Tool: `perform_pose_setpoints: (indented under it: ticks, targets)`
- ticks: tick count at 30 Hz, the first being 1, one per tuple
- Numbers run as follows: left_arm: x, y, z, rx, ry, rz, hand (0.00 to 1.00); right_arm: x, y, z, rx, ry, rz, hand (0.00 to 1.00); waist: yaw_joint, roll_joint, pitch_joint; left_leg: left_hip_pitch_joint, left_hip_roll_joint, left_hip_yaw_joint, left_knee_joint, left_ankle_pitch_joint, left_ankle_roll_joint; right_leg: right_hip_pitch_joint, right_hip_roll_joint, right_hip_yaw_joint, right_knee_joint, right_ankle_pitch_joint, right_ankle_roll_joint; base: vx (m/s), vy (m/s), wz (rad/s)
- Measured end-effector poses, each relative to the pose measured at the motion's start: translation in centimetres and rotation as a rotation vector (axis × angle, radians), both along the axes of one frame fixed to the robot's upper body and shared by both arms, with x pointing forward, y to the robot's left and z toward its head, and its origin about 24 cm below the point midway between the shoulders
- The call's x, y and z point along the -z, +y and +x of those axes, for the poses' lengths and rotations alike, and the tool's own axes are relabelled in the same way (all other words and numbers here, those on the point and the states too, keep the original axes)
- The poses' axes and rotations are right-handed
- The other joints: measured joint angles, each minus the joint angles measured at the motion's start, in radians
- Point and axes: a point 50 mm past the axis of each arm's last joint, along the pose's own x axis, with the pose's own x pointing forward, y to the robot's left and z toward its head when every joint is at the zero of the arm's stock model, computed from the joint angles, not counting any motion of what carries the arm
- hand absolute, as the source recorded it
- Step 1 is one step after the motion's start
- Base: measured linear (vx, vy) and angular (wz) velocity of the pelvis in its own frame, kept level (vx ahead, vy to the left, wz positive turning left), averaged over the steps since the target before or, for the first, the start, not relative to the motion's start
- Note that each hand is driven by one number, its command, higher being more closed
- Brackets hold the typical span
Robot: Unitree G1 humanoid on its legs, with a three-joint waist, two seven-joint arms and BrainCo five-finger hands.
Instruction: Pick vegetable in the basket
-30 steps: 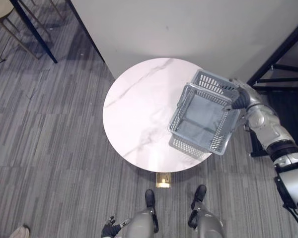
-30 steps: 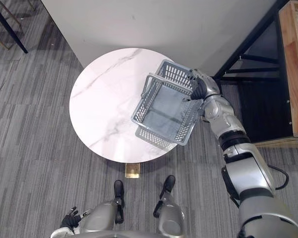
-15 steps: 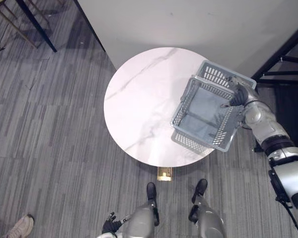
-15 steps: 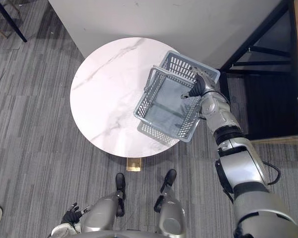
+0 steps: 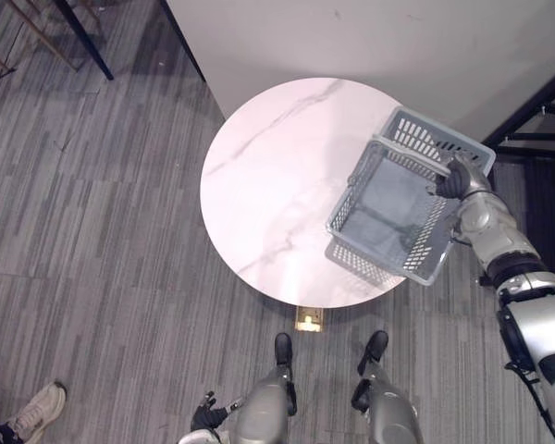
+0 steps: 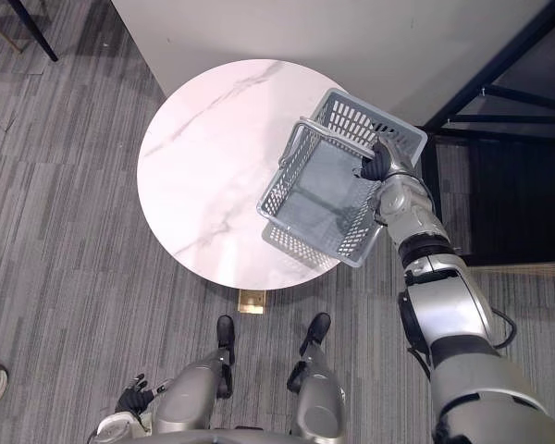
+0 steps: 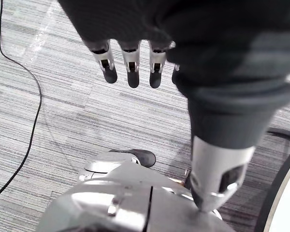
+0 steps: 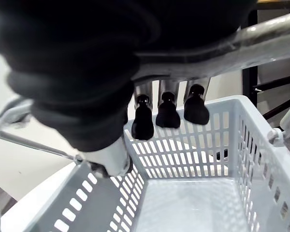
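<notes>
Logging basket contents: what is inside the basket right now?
Nothing visible: the basket shows a bare grey floor in the head views and the right wrist view. The right hand, curled round the handle, hides a little of one wall.

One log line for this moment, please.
right hand: shut on basket handle | basket: empty, over table edge | left hand: open, idle

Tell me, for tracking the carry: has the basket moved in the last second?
No. The basket, held by the right hand, has stayed in place, hanging past the table's right edge.
</notes>
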Motion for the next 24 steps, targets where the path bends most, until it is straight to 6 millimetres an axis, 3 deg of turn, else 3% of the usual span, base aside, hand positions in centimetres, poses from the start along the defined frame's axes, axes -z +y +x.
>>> perform_pose_setpoints:
  ticks: [9,12,14,19,24]
  targets:
    - [0.0,0.1,0.1,0.035,0.007,0.012,0.00,2.8,-1.6,-1.5,-0.004,0.084,-0.080,1.00,0.007,-0.001,-0.001,0.033,0.001,-0.020,0.002,0.000,0.000,0.047,-0.001,-0.003,0.001,0.000,0.000,0.02,0.018,0.07]
    - [0.0,0.2,0.0,0.034,0.021,0.013,0.00,3.4,-0.3,-2.0,-0.094,0.099,-0.169,1.00,0.005,-0.004,-0.005,0.054,0.004,-0.008,-0.002,-0.001,-0.001,0.056,0.002,0.020,0.001,0.000,0.000,0.01,0.008,-0.13]
    - [0.0,0.4,-0.2,0.035,0.030,0.017,0.00,4.1,1.6,-2.6,-0.214,0.124,-0.253,1.00,-0.003,-0.011,-0.016,0.064,0.008,0.010,-0.003,-0.001,-0.002,0.056,0.007,0.037,0.001,0.000,0.000,0.00,-0.007,-0.24]
    - [0.2,0.7,-1.1,0.045,0.062,0.011,0.00,6.8,5.2,-5.5,-0.494,0.211,-0.354,1.00,-0.009,-0.030,-0.090,0.094,0.022,0.032,-0.006,-0.007,-0.010,0.074,0.022,0.061,-0.008,0.000,0.001,0.01,-0.024,-0.16]
    - [0.5,1.8,-3.6,0.000,0.114,0.012,0.00,7.6,7.5,-7.8,-0.692,0.284,-0.250,1.00,-0.011,-0.084,-0.192,0.113,0.037,0.065,-0.004,-0.014,-0.019,0.085,0.042,0.104,-0.033,0.003,0.008,-0.02,-0.033,-0.19]
